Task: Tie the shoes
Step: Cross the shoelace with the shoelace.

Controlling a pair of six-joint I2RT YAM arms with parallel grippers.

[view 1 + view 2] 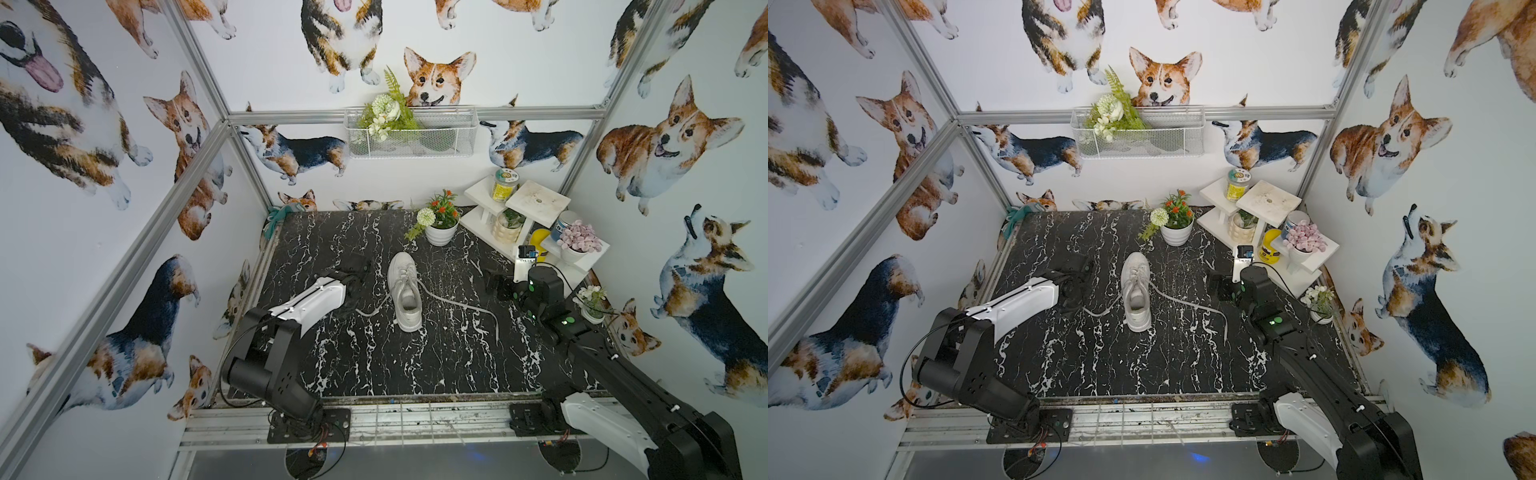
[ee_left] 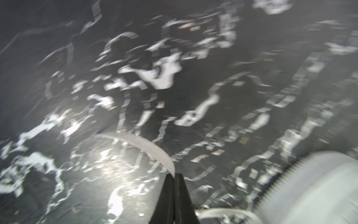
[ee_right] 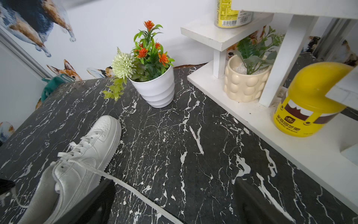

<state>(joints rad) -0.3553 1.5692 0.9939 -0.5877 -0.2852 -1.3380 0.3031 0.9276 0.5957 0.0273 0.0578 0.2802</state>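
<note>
The shoes are one white sneaker [image 1: 405, 291] [image 1: 1136, 291] standing mid-table, toe toward the back wall, laces untied. Its left lace [image 1: 371, 309] runs to my left gripper [image 1: 350, 305], which is low beside the shoe. In the left wrist view that gripper [image 2: 174, 174] is shut on the flat white lace [image 2: 147, 143], with the shoe's sole [image 2: 310, 184] close by. The right lace [image 1: 465, 305] lies slack across the table. My right gripper [image 1: 494, 284] [image 3: 174, 203] hovers open to the right of the sneaker [image 3: 87, 155]. This lace [image 3: 135, 192] passes between its fingers, apart from them.
A white pot of orange flowers [image 1: 440, 230] stands behind the shoe. A white stepped shelf [image 1: 536, 199] with jars, a yellow container [image 3: 310, 108] and plants fills the back right corner. A small flower vase [image 1: 592, 309] sits at the right edge.
</note>
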